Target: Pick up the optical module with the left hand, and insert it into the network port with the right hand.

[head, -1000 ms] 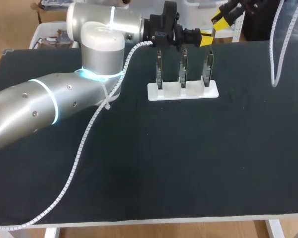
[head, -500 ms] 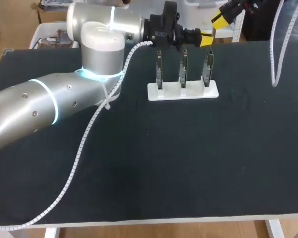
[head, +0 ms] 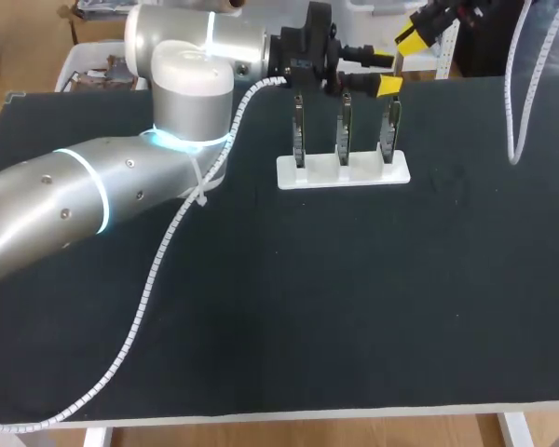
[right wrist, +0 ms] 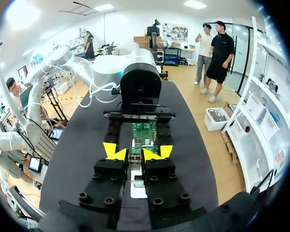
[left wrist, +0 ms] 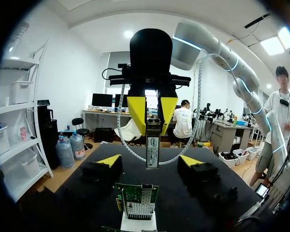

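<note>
left gripper: fingers were spread wide with nothing gripped. It sat at the far edge of the table, level with the tops of the cards, fingers pointing along the row toward the right gripper.
right gripper: yellow tips were pressed in from both sides on the optical module. It came in from the far right corner, slanting down toward the left gripper.
optical module: a slim metal body, upright, hanging down from the right gripper's tips. In the left wrist view it hung between the left gripper's spread tips and touched neither. It was above the card row and clear of the cards.
network cards: three green boards stood upright, side by side, in one stand. In the head view the module sat over the right-hand one. Exact line-up with a port could not be told.
stand: a white slotted base, flat on the table near the far edge, directly under both grippers.
left arm: silver, entering from the left. It crossed the far-left part of the table, with a white spiral cable wrap trailing down it to the front edge.
table: dark matte top.
</note>
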`<state>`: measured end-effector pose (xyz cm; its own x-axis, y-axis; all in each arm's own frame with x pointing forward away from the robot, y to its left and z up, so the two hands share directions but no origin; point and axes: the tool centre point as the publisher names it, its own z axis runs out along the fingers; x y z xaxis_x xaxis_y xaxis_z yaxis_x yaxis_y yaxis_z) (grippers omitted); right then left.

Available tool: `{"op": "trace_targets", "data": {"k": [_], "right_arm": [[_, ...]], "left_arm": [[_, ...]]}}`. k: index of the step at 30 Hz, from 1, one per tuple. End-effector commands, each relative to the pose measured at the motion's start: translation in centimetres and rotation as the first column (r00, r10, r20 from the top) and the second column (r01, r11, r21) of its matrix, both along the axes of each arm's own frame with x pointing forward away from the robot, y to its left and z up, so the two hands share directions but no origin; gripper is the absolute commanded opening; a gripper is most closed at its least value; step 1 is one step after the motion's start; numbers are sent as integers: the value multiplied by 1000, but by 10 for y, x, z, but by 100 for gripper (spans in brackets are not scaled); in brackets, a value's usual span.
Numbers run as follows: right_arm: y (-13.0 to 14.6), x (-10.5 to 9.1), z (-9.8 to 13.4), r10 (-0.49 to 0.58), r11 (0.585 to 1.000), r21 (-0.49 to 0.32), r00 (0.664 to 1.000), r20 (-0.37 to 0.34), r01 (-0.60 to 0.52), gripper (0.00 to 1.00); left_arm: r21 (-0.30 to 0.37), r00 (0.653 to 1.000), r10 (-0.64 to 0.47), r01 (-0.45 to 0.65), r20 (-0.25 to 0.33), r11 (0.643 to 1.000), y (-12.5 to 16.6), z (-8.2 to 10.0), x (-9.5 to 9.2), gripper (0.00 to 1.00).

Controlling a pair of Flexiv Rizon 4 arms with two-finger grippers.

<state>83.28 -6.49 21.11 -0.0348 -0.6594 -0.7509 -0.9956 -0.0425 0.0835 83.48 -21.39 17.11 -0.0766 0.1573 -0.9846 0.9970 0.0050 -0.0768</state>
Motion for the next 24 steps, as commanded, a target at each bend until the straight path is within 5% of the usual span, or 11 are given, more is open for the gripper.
{"op": "trace_targets", "data": {"k": [1,24], "right_arm": [[0,8,1,475,876,131,782,-404,-464,0],[-2,10,1,469,880,131,790,-396,-457,0]], "left_arm": [[1,1000,2,-2,1,1000,0,0,-1,100],[56,999,33,-34,13,998,18,7,-2,100]]}}
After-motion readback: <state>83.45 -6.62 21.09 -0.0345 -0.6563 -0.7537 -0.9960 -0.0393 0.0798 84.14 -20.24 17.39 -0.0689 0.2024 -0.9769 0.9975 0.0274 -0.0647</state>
